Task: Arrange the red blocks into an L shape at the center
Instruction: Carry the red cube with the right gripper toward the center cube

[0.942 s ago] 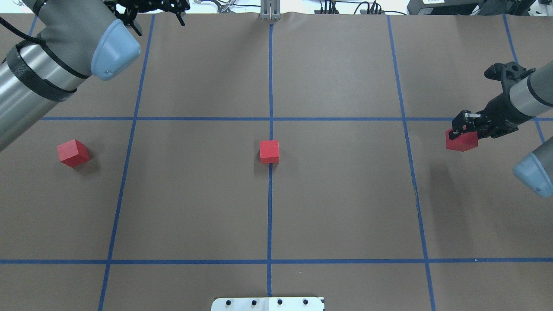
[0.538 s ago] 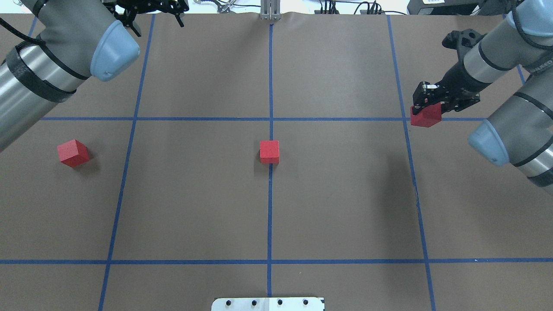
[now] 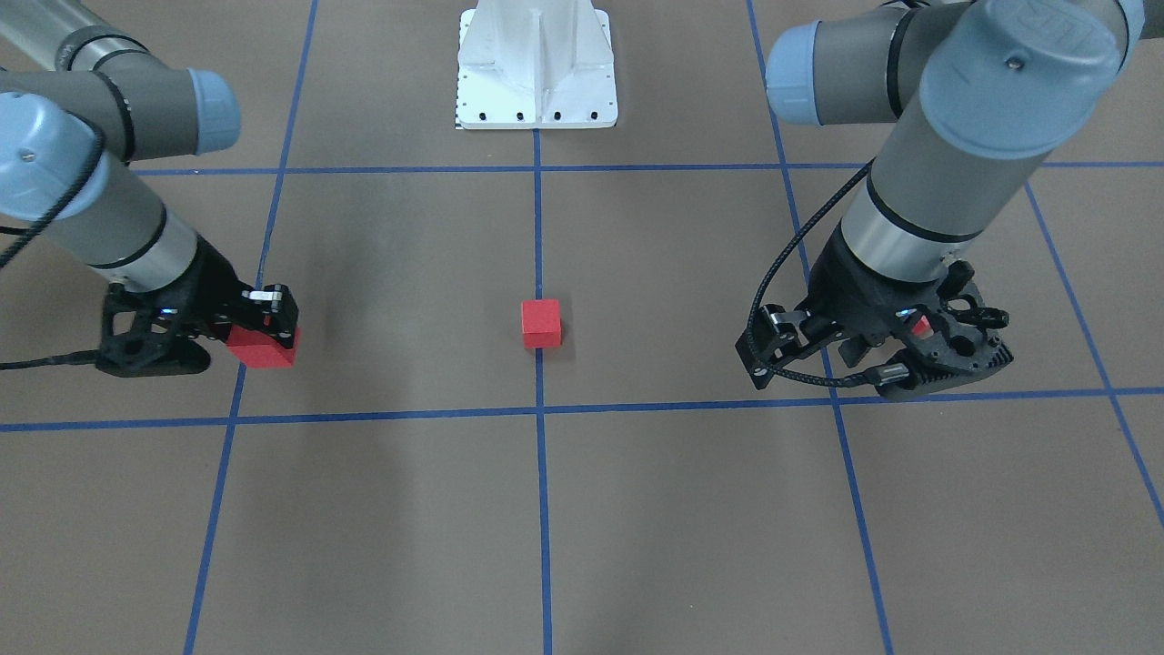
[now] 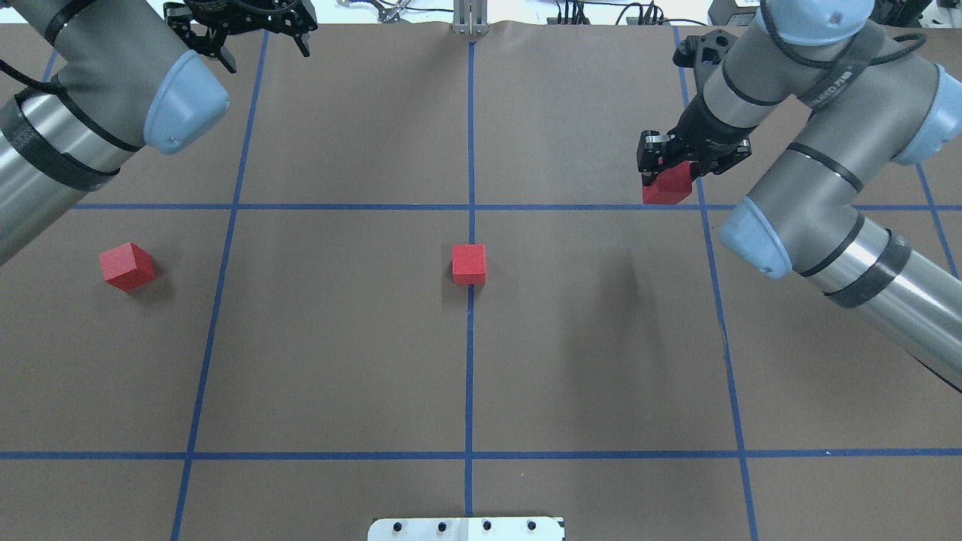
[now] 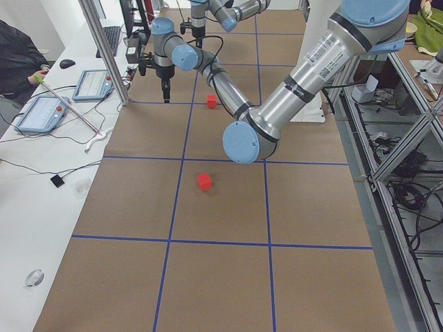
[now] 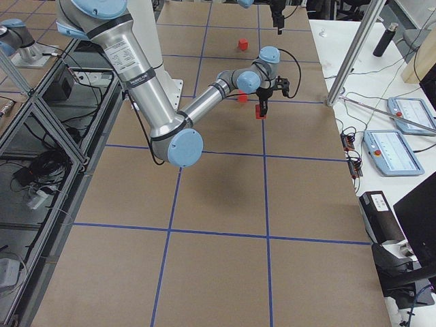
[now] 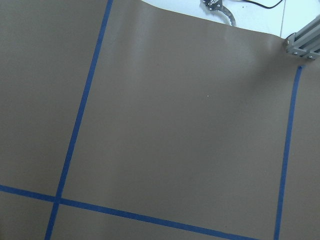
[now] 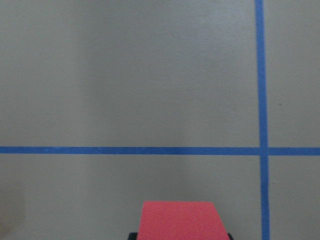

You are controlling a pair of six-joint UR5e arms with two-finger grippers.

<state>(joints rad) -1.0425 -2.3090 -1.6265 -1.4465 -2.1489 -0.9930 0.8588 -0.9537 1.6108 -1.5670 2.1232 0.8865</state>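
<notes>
Presently the right end effector [image 4: 661, 171] is gripping a red block [image 4: 667, 186] aloft at the far right, presumably to set it beside the center block [image 4: 468, 264] on the tape line [image 4: 470, 150], while the left end effector [image 4: 259, 34] is hovering spread and empty beyond the left block [image 4: 126, 266].

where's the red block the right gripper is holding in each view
Front-facing: held red block at left-middle.
Overhead: upper right.
Exterior left: cannot make it out.
Exterior right: upper centre.
Left wrist: not in it.
Right wrist: bottom centre.
Shared landmark: the centre red block, sitting on the blue tape line.
</notes>
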